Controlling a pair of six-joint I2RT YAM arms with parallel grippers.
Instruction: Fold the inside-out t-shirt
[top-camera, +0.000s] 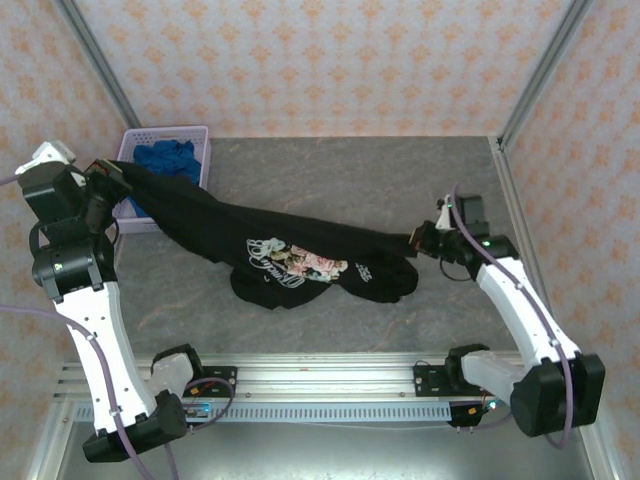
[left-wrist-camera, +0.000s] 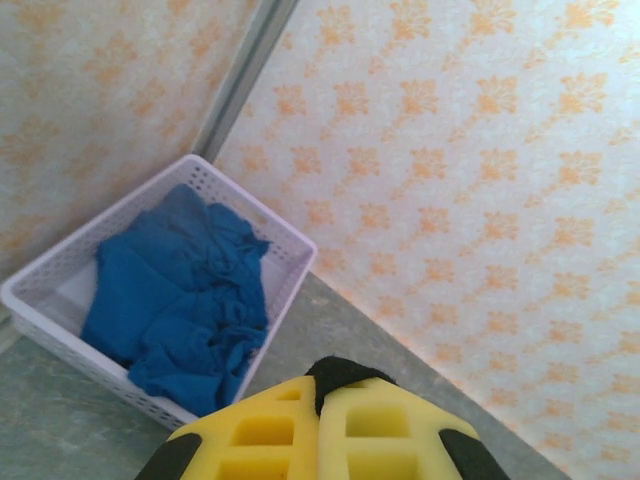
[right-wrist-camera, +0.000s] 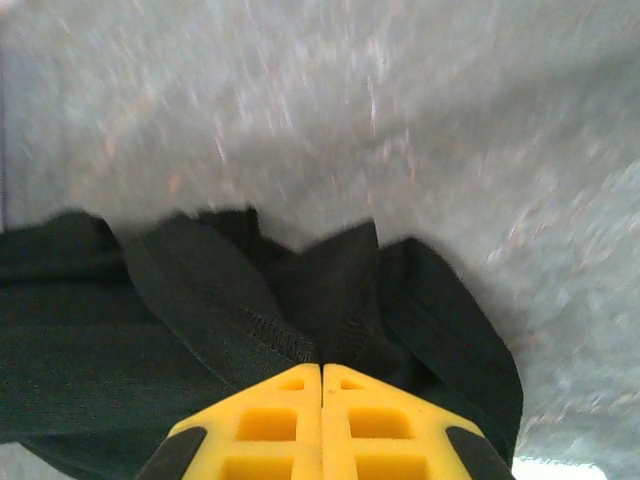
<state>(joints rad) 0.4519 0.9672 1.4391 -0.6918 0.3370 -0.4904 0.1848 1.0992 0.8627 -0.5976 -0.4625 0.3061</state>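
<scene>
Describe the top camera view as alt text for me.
A black t-shirt is stretched across a grey table, its printed middle sagging onto it. The left fingers pinch one end by a basket of blue cloth; the right fingers pinch the other.

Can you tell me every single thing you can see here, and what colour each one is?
table: one, grey, under everything
walls: pale with an orange pattern, around the table
basket: one, whitish, far left corner of the table
blue cloth: one, bright blue, crumpled inside the basket
t-shirt: one, black with a small pale print, strung across the table, middle sagging onto it
left gripper: one, yellow fingers, shut on the t-shirt by the basket
right gripper: one, yellow fingers, shut on the t-shirt's right end
</scene>
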